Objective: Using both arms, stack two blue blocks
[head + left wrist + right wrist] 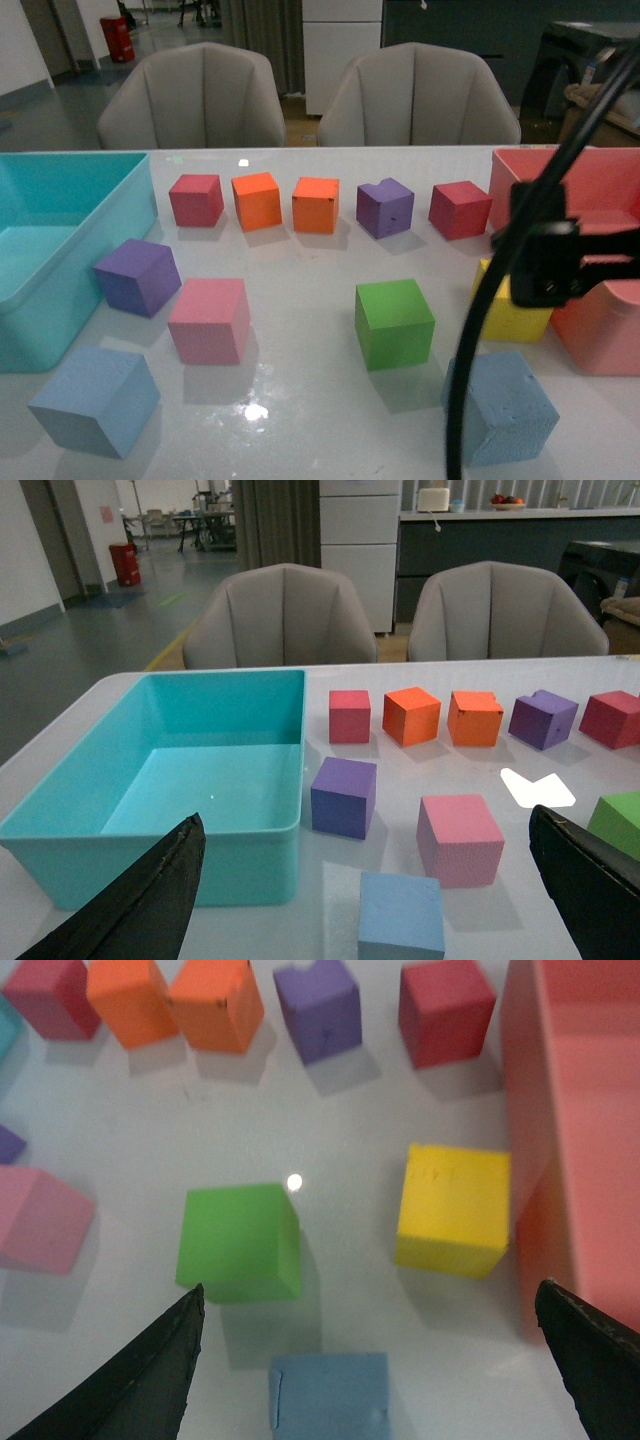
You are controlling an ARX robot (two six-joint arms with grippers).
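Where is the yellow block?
In the front view the yellow block sits on the right side of the table, between the green block and the pink bin, close beside the bin. A blue block lies nearer the robot.

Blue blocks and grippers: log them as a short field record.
left blue block: on the table, near the teal bin
right blue block: on the table, nearer the robot than the yellow cube
left gripper: open, empty
right gripper: open, empty
stack: not started; blocks far apart
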